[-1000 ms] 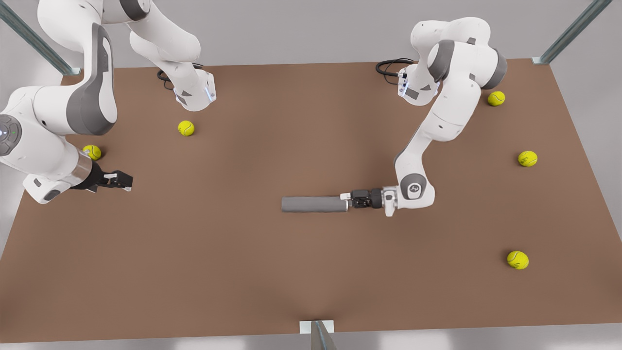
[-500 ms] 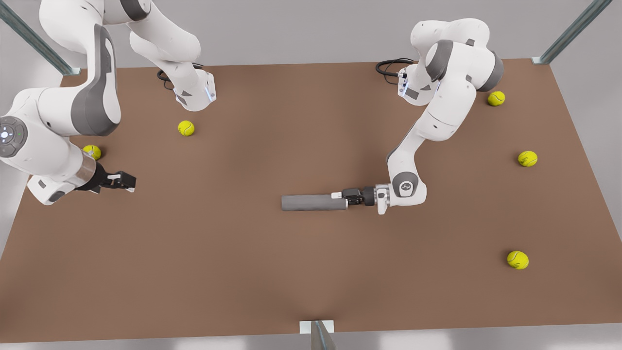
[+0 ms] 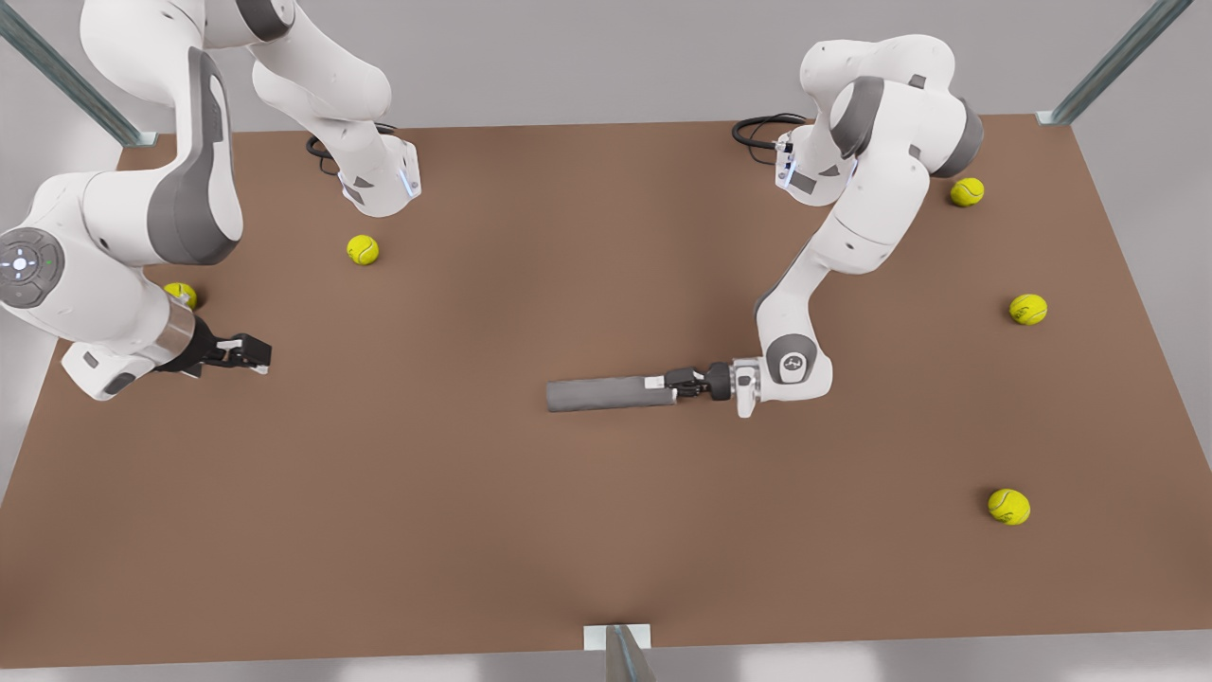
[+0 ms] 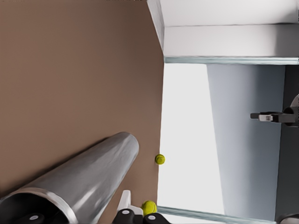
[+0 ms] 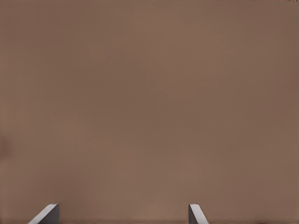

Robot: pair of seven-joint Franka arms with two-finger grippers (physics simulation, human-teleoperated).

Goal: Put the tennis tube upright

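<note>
Where our left gripper [image 3: 666, 384] meets the tube [image 3: 606, 394], its fingers [image 4: 124, 201] straddle the wall at the silvery rim, one pad outside and, as far as we can tell from the left wrist view, the other just inside the open mouth. They look closed on that wall, though the contact itself sits at the edge of the wrist view. The tube lies on its side near the middle of the table [image 3: 473, 493], rim end toward the front view's right and far end toward the front view's left. We judge that the rim is pinched so the arm can lift that end and swing the tube up onto its closed base. The arm reaches in low and level, in line with the tube, so the wrist will need to turn as the tube rises. Our right gripper [image 3: 248, 352] waits well apart at the front view's left, hovering over bare table with its fingers [image 5: 46, 213] spread wide and holding nothing. Five tennis balls lie scattered: one [image 3: 180, 295] just behind the right gripper, one [image 3: 363, 250] near that arm's base, and three [image 3: 1027, 309] along the front view's right side. None is near the tube, so nothing stands in the way of tipping it up.
</note>
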